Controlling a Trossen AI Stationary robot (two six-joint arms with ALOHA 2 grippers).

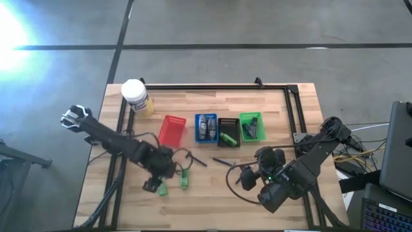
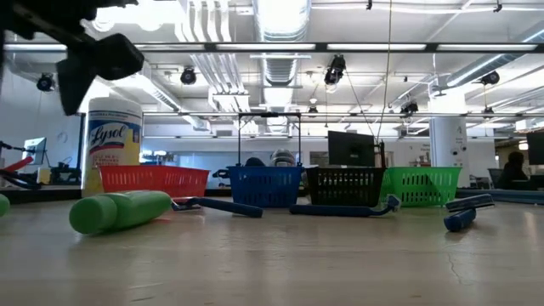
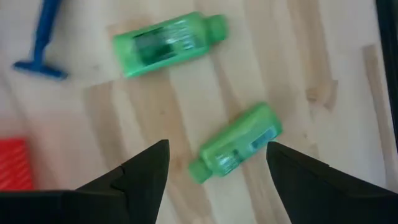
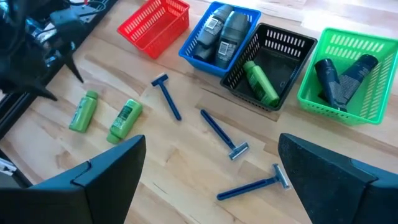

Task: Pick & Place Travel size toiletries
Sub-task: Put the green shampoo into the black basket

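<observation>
Two small green bottles (image 1: 185, 180) (image 1: 161, 189) lie on their sides on the wooden table near its front. My left gripper (image 1: 159, 175) hovers over them, open. In the left wrist view its fingers (image 3: 146, 171) stand on either side of one bottle (image 3: 236, 146) without touching it; the other bottle (image 3: 168, 42) lies beyond. Blue razors (image 4: 166, 96) (image 4: 224, 134) (image 4: 249, 186) lie flat in front of my right gripper (image 1: 239, 179), which is open and holds nothing. Grey oval bottles (image 4: 221, 31) sit in the blue basket, and a green bottle (image 4: 261, 81) sits in the black one.
Four slotted baskets stand in a row mid-table: red (image 1: 172, 131), blue (image 1: 206, 127), black (image 1: 228, 132), and green (image 1: 251, 125) holding dark items (image 4: 342, 74). A white-lidded yellow jar (image 1: 134, 95) stands at the far left corner. A dark frame (image 1: 212, 86) borders the table.
</observation>
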